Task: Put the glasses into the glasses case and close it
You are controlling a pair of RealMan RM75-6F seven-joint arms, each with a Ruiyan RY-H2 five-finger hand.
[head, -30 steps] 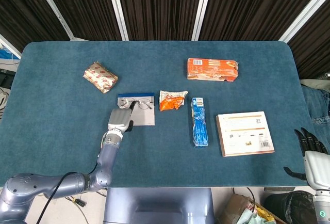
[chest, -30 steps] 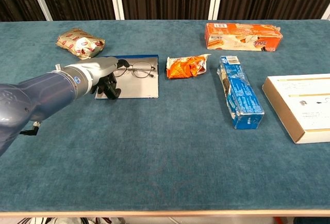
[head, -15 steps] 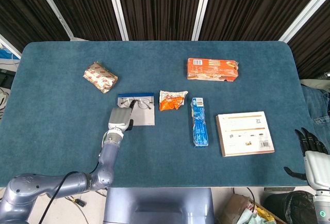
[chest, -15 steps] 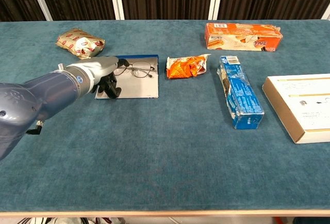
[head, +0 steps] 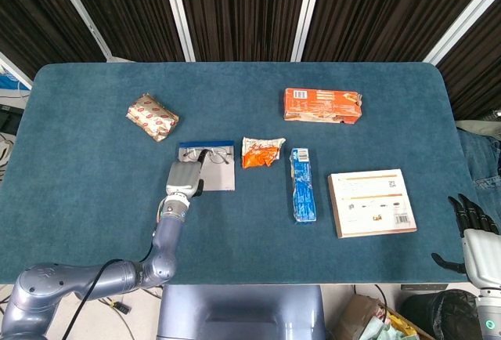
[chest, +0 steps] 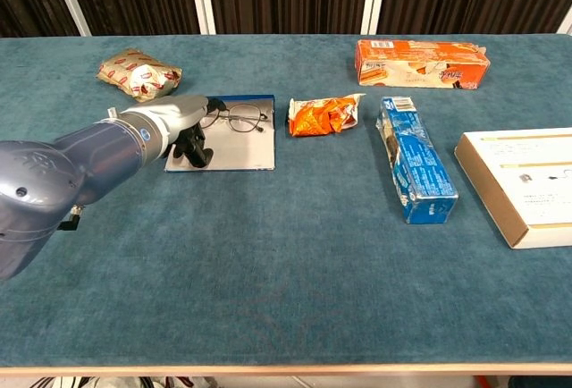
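**A:** What has just changed, and does it matter?

**B:** Very little. Over the last second the left hand [chest: 183,120] has crept slightly further over the near-left end of the open glasses case [chest: 234,151]. The glasses [chest: 234,119] have shifted very slightly. I judge this a slow settling-in for a grasp, with the placing and closing both not yet done.

**A:** What is the hand doing?

**B:** Its fingers [chest: 191,144] curl downward onto the grey lining of the case. It seems to touch the left arm of the glasses, but I cannot tell whether it actually pinches it.

**A:** And beyond the hand?

**B:** The glasses lie just past its fingertips, across the far part of the case by the blue lid edge. Further right sit a crumpled orange wrapper [chest: 323,114] and a blue box [chest: 414,159]. The right hand [head: 471,218] hangs off the table's right edge, fingers apart, empty.
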